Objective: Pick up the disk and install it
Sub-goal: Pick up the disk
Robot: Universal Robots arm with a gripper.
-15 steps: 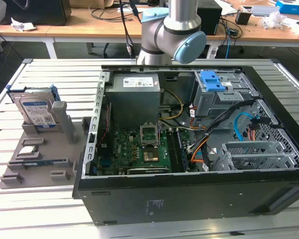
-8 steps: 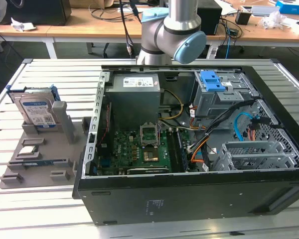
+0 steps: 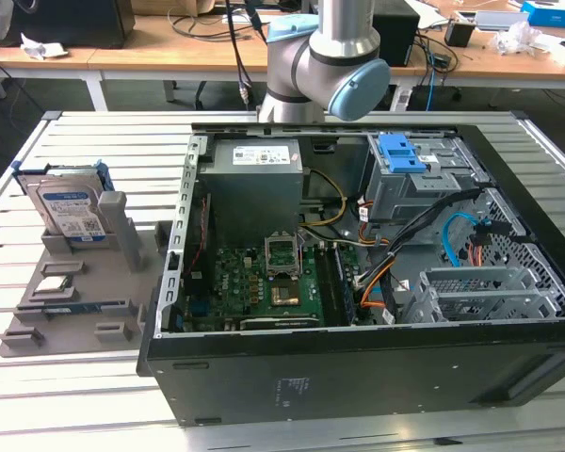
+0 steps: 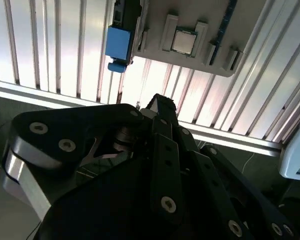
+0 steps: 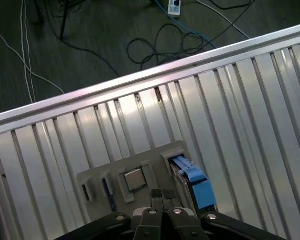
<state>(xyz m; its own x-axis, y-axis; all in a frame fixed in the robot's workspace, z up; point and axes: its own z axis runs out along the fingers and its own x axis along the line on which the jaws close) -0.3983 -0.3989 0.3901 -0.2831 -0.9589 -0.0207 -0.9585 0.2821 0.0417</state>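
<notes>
Upright in a slot at one end of the grey holder (image 3: 85, 282): the disk (image 3: 71, 209), flat and rectangular, with a silver face, a white-and-blue label and a blue plastic carrier round its edges. Seen edge-on from above in both wrist views, with the blue carrier tab jutting past the holder's rim.

Above the grey holder and apart from it: the gripper (image 5: 162, 194), black and angular, with fingertips (image 4: 160, 104) pressed together and nothing in its grasp. No contact with the disk.

Also on the grey holder, in shallow moulded pockets beside the disk: a square metal-topped processor chip (image 5: 135, 179) and a thin memory stick (image 3: 71, 308) lying on edge. Between the disk and the rest of the holder, a stubby grey upright post (image 3: 122, 226).

Just beside the grey holder, on the exterior view's right: an open black computer case (image 3: 358, 372) lying on its side. Inside it a grey power-supply box (image 3: 254, 179), a green motherboard (image 3: 264, 282), a blue latch piece (image 3: 400, 151), perforated metal drive cages (image 3: 480, 292) and loops of orange and blue cable. Behind the case, the arm (image 3: 334, 56), silver with a pale blue joint cap.

Under the grey holder: a desk (image 3: 113, 141) of ribbed aluminium slats, bright and reflective. Beyond it, wooden-topped tables (image 3: 169, 47) cluttered with wires, and a dark floor (image 5: 90, 50) strewn with cables.
</notes>
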